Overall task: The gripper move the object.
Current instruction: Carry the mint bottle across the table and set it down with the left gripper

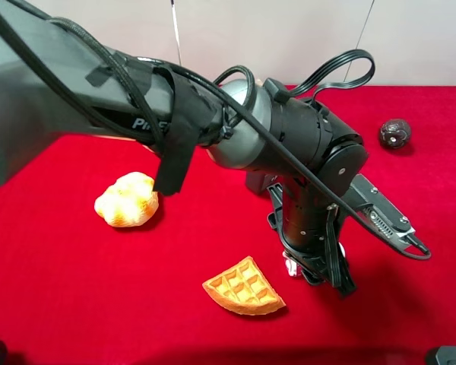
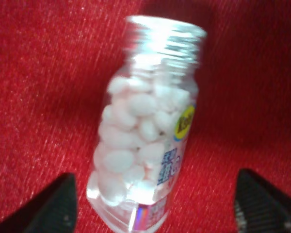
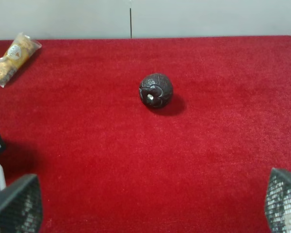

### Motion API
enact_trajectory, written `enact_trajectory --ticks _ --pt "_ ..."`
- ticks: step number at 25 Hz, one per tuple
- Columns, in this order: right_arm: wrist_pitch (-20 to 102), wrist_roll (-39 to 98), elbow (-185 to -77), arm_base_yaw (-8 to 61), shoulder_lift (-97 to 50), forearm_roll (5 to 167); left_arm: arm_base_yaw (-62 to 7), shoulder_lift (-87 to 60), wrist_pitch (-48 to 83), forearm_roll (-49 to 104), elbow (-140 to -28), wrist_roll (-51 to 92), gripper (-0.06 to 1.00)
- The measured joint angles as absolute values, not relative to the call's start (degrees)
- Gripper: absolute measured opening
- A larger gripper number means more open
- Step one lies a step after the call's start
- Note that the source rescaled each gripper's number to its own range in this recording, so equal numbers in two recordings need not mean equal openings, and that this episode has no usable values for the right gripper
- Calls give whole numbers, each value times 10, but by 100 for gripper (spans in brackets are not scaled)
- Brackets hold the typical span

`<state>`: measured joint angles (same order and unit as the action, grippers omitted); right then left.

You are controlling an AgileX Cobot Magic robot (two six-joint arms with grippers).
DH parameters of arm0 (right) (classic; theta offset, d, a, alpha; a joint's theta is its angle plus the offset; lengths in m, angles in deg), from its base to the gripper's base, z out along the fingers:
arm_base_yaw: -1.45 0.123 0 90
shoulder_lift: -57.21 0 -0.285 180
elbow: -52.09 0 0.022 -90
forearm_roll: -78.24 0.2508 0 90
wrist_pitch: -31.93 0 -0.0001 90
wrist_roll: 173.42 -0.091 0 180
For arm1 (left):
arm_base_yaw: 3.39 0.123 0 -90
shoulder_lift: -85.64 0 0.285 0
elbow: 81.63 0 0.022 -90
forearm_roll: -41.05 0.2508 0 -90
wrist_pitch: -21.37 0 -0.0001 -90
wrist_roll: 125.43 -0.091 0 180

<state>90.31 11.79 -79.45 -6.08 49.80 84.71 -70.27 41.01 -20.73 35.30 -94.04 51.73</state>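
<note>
Left gripper [image 2: 157,201] as I view it: jaws partly open, gripping nothing. The bottle [image 2: 145,131] sits on the red table [image 2: 39,73] between them, clear of both fingers.

The grey arm [image 1: 61,84] at ten o'clock shows white letters "Pi", and the label [image 2: 167,165] on the bottle [image 2: 136,136] is too blurred to read.

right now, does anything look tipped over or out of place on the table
The bottle seems to lie on its side on the red cloth, inside the open left gripper, rather than standing. Nothing looks spilled.
</note>
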Motion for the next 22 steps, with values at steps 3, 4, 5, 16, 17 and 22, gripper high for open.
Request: enact_trajectory --ticks 3,4,5,16,17,22 --pt "903 118 -795 -61 498 847 -703 410 -213 353 -940 517 55" --pt "903 118 -795 -61 498 847 -703 410 -216 353 -940 517 57" --pt "903 118 -795 -61 498 847 -703 410 -218 353 -940 517 59" --pt "903 118 -795 -61 498 847 -703 410 -301 350 -975 536 61" --pt "903 118 -795 -61 498 847 -703 410 -325 350 -991 538 61" --pt "903 118 -795 -61 498 847 -703 410 -388 350 -1025 538 70"
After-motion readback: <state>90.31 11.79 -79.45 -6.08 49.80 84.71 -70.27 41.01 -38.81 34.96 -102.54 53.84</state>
